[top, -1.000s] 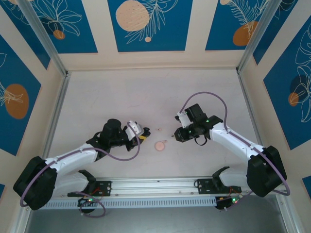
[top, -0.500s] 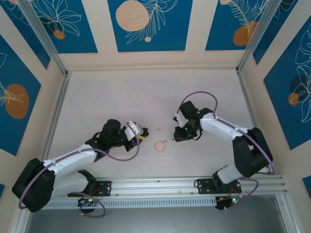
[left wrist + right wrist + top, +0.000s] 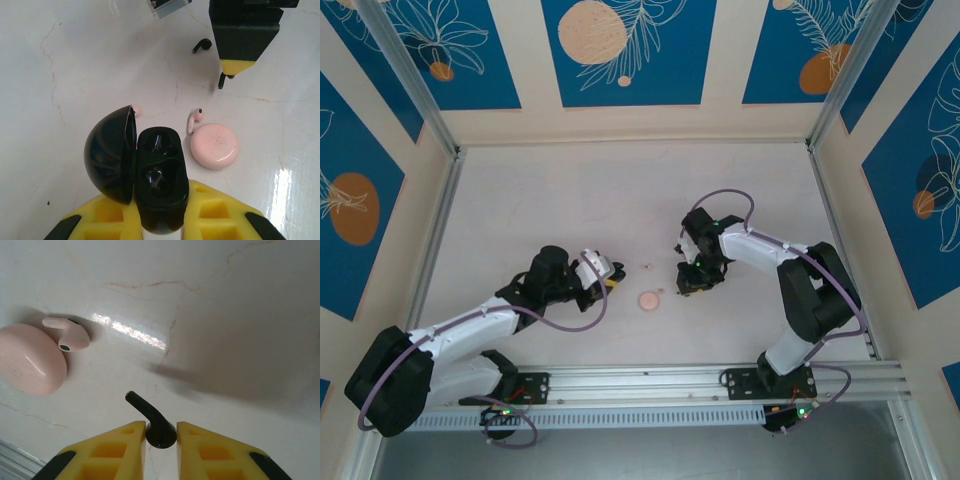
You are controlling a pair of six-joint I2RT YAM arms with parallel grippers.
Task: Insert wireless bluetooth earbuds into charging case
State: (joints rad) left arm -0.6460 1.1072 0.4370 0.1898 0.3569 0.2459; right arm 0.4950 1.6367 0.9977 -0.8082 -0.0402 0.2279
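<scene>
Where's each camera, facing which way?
Top external: above and behind the bases, looking down on the white table; left arm and right arm show.
Left wrist: on the left arm, looking down past the left pincer gripping an open black round case.
Right wrist: likewise, past the right pincer pinching a small black short-stemmed earbud.
Both wrist views share the closed pale pink round case and pale pink earbud beside it.

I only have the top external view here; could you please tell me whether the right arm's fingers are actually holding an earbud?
Observer: Yes. The right wrist view shows a black earbud pinched between the right fingers, its stem sticking out past their tips.
Operator: Thank you. Is the case held by the left arm open?
Observer: It is. In the left wrist view the black charging case sits between the left fingers with its lid swung open to one side.
</scene>
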